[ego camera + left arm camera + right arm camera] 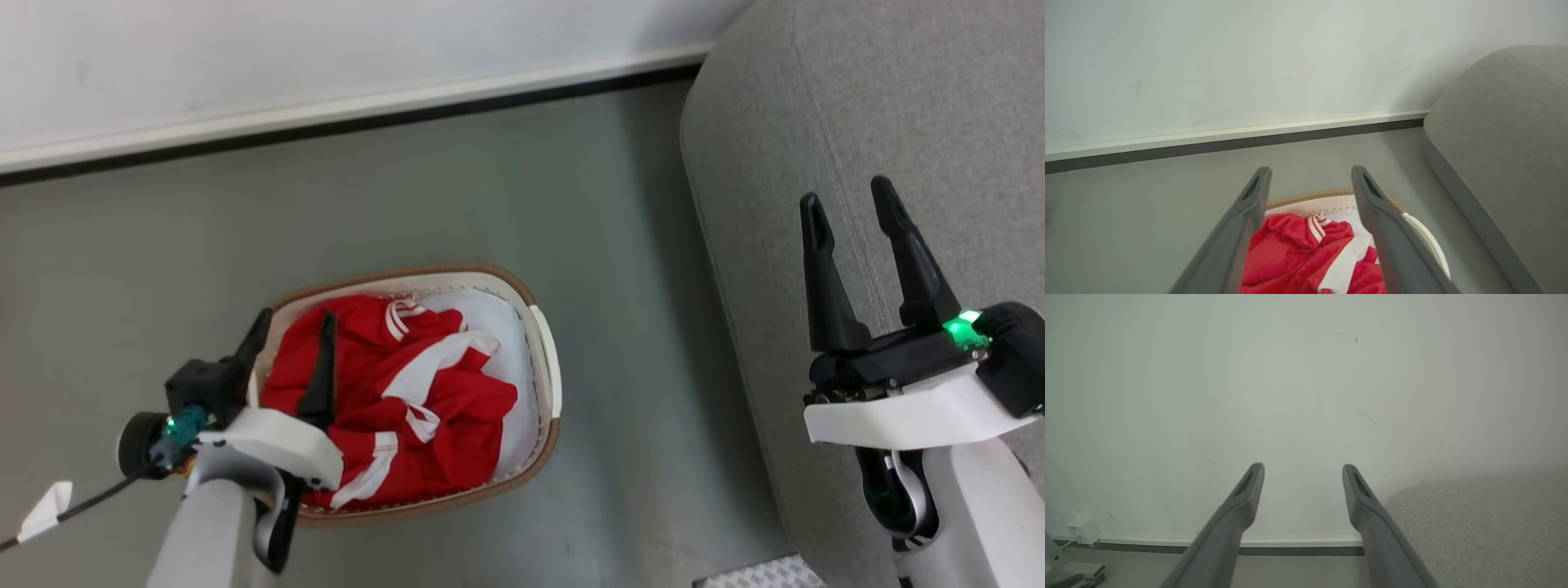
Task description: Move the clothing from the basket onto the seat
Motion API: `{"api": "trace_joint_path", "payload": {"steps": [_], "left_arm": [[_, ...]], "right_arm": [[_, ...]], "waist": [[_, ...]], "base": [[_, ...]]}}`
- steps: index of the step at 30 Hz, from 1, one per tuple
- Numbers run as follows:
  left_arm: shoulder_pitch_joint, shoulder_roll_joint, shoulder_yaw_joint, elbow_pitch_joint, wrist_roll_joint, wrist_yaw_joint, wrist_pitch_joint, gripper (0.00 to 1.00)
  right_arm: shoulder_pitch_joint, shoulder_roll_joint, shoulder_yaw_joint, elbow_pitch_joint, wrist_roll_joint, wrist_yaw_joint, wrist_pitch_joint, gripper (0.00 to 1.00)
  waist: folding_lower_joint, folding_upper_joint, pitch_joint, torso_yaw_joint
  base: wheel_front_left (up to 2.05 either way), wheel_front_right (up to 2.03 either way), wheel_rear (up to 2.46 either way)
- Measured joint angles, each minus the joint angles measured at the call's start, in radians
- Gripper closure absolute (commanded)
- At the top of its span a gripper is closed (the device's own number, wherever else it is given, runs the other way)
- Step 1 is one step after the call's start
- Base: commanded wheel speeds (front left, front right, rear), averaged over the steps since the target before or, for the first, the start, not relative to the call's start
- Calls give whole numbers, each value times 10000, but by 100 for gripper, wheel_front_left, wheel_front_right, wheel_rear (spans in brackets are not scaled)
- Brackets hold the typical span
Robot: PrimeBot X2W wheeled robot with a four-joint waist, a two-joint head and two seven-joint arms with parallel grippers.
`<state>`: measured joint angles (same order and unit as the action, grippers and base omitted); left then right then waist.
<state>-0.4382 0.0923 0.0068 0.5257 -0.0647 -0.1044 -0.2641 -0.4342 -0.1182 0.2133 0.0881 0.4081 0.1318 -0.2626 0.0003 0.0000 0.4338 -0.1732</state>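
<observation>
The left gripper (pixel 296 320) hangs over the left side of the basket (pixel 408 274), jaws wide apart and empty, above the red clothing (pixel 424 408) heaped inside. The right gripper (pixel 849 194), jaws equally wide and empty, hovers over the left edge of the sofa (pixel 816 98).

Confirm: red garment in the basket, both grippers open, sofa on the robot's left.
One error: the sofa stands on the robot's right, as the head view shows. The red garment does lie in the basket, and the left gripper and right gripper are open.
</observation>
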Motion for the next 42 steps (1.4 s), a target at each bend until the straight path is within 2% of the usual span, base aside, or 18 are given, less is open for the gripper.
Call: {"api": "trace_joint_path", "payload": {"steps": [11,16,21,31,38,40,41,42], "left_arm": [[-1937,568,-587,3030,-42,-199,-2,0],[-2840,936,-1189,4268,-42,-244,-2,0],[-3496,1195,-2196,5461,-314,-251,163,0],[-4723,1739,-3877,6627,-1244,-268,926,0],[-4988,1827,-5323,7031,-1755,-268,2548,0],[-5005,1923,-5497,7001,-2080,-268,2640,0],[-5029,1983,-5601,6978,-2184,-268,2644,7],[-5039,2011,-5699,6941,-2278,-268,2654,53]], "right_arm": [[-830,230,19,-577,71,0,0,0],[-1109,376,63,-775,146,0,0,0],[-1263,548,128,-936,211,0,0,0],[-1451,640,284,-1095,372,0,0,0],[-1546,650,316,-1166,746,0,0,0],[-1546,654,324,-1166,779,0,0,0],[-1546,652,324,-1162,794,0,0,0],[-1546,654,324,-1156,819,0,0,0]], "waist": [[-1,0,1372,-566],[-1,0,2015,-878],[-1,0,2607,-1241],[-2,0,3456,-1925],[-2,0,3732,-2229],[-2,0,3745,-2255],[-2,0,3740,-2265],[-2,0,3728,-2268]], "base": [[0,0,0],[0,0,0],[0,0,0],[0,0,0],[0,0,0],[0,0,0],[0,0,0],[0,0,0]]}}
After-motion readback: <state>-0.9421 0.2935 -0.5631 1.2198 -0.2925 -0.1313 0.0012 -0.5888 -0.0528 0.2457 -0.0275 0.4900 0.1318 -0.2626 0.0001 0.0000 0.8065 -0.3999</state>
